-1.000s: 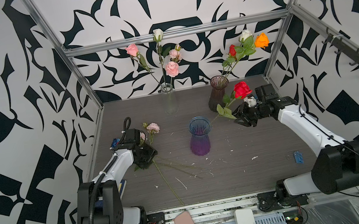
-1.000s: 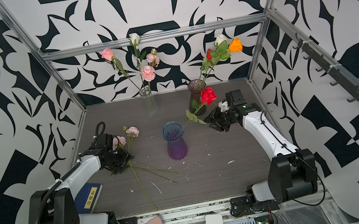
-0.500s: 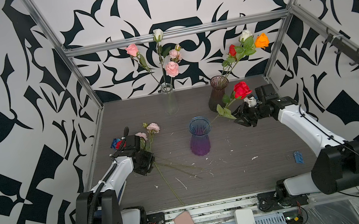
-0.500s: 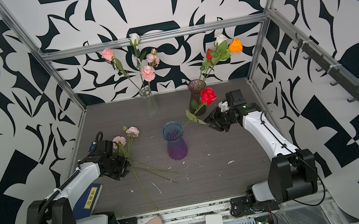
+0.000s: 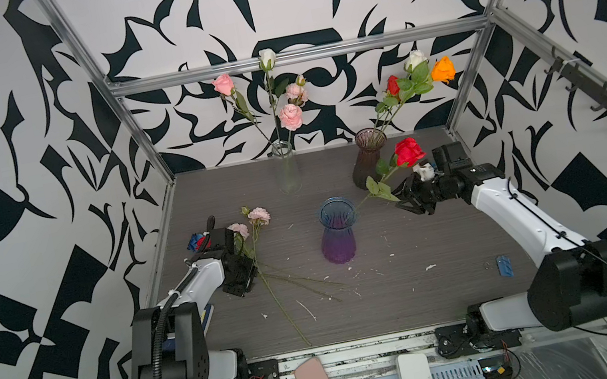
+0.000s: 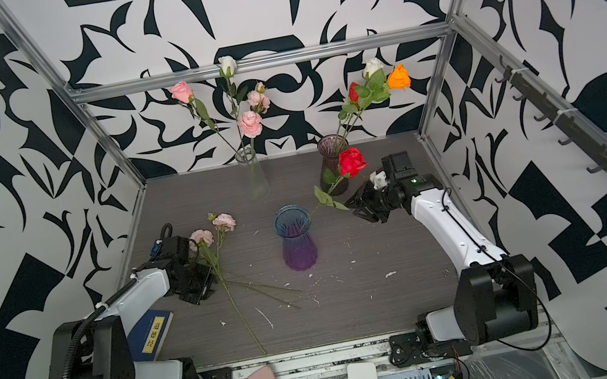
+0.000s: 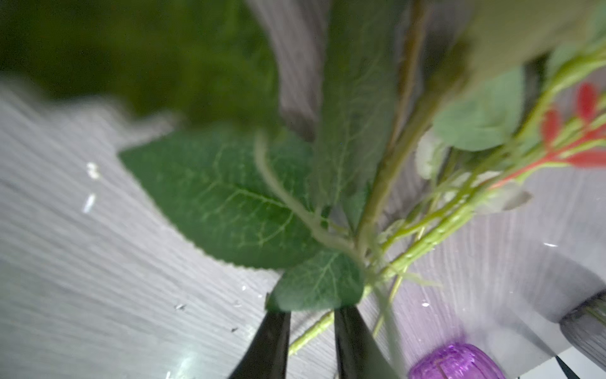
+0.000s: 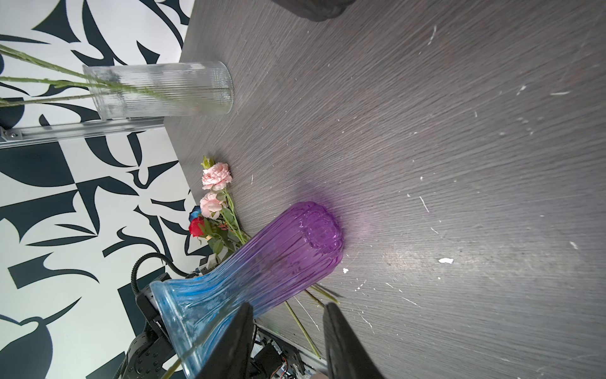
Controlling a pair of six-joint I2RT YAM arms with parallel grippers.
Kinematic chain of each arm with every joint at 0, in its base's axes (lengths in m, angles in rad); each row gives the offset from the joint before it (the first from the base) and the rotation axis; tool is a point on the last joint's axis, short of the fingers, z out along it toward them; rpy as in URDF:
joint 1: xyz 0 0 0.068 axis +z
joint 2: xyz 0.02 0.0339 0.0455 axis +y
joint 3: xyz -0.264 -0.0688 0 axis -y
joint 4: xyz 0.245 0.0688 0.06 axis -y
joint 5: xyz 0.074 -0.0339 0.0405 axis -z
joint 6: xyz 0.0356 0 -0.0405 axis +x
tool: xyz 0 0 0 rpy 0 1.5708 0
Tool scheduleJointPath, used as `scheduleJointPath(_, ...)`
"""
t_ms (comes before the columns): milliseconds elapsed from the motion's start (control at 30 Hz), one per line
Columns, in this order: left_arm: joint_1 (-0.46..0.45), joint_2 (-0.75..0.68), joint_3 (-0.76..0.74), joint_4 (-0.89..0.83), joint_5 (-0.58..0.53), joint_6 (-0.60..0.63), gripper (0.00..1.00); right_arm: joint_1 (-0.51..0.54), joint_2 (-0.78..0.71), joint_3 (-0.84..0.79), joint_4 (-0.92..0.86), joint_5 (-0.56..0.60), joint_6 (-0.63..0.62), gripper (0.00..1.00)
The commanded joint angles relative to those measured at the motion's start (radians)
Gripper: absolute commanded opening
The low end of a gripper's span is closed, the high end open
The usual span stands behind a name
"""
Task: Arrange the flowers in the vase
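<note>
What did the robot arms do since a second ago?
The left end effector slid toward the front of the table along the loose flowers and narrowed its jaws over their stems; whether it grips one is unclear. The right end effector, red rose and blue-purple vase stayed put.

The left pincer (image 5: 244,282), left of the purple vase (image 5: 337,237), hides under its own wrist (image 5: 226,250); blurred leaves (image 7: 226,200) fill my wrist camera, so I can't tell whether it grips a stem (image 7: 310,333).

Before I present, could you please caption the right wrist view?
Open right gripper faces the blue-purple vase; loose flowers lie beyond.
</note>
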Motion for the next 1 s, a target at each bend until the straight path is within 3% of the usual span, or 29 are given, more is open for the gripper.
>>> scheduleJointPath(0,0.005,-0.003,0.036,-0.012,-0.018,0.006,0.27,0.001,-0.034,0.017,-0.008,0.001,0.002,0.39)
scheduleJointPath(767,0.017,0.055,0.017,0.052,-0.036,0.024,0.26,0.001,-0.053,0.005,-0.016,0.006,0.003,0.39)
scheduleJointPath(967,0.021,0.047,0.02,0.055,-0.032,0.029,0.13,0.001,-0.052,0.003,-0.015,0.004,0.002,0.39)
